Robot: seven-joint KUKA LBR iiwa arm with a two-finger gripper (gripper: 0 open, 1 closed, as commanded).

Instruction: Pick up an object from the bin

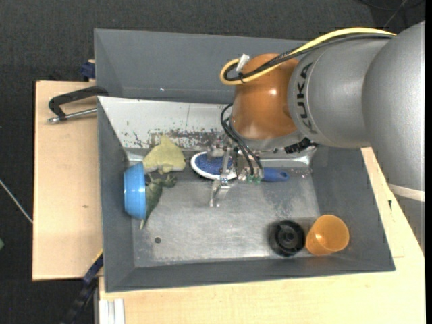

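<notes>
My gripper (217,193) hangs low over the bin's middle, its tip close to the bare floor. Just behind it, towards the back wall, lies a blue and white round dish-like thing (204,164), partly hidden by the gripper's body. A blue handle-like piece (274,175) sticks out to the right of the gripper. I see nothing held in the gripper.
At the left wall a blue bowl (134,191) stands on edge, with a yellow-green cloth (165,156) and a dark green scrap (155,189) beside it. A black round cap (286,237) and an orange cup (329,235) lie at the front right.
</notes>
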